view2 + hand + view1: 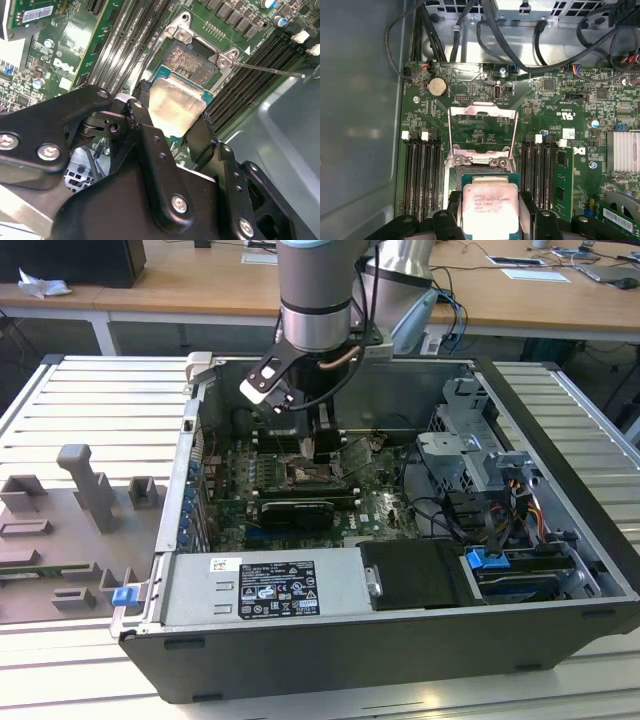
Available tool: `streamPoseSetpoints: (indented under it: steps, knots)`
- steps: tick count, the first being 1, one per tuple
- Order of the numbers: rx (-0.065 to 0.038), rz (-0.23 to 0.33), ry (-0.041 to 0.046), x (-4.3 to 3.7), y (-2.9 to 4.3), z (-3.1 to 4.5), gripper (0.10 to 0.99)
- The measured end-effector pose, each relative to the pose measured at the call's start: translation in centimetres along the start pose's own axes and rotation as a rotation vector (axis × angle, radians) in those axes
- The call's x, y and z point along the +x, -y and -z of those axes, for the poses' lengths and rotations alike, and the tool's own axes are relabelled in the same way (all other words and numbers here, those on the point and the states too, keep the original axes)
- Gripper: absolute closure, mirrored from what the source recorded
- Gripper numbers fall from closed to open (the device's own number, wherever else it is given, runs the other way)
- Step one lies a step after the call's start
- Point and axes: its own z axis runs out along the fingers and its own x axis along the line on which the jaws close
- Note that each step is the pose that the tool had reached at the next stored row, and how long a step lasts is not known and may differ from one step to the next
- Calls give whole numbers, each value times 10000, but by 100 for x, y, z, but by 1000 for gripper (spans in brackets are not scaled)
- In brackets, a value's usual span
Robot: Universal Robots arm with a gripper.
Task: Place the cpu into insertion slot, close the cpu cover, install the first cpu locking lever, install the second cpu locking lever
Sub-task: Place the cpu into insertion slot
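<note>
Sitting open on a slatted metal table, the dark computer case [300,660] takes up most of the exterior view; the grey arm [315,290] comes down into it from above, over the green motherboard [380,510], which also shows in the first wrist view [555,100]. The black gripper [322,455] hangs low over the board's middle, and in both wrist views [491,200] [172,107] its fingers [454,202] pinch the cpu by two opposite edges. Black memory slots [422,175] run along both sides of the socket; the cpu cover [482,112] is swung up and open on its hinge, a silver frame with a wide cut-out, well clear of the chip. The insertion slot [192,62] lies bare beneath, its field of contacts partly visible past the chip's far edge. The cpu [491,212] [175,107] faces up with its pale metal top, held just over the near part of the slot — whether it touches the contacts cannot be told; a thin metal lever [270,70] sticks out from one socket corner across the memory slots; a round coin cell [438,86] sits near the board's far corner.
</note>
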Motion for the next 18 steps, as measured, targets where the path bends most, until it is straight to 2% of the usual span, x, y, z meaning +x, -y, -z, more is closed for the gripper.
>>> streamPoseSetpoints:
  steps: [4, 9, 18]
  knots:
    - [-3, -112, 10, 0, 34, -115, 549]
    - [-11, -456, 40, 1, 64, -181, 549]
    - [-12, -500, 44, 11, 79, -292, 549]
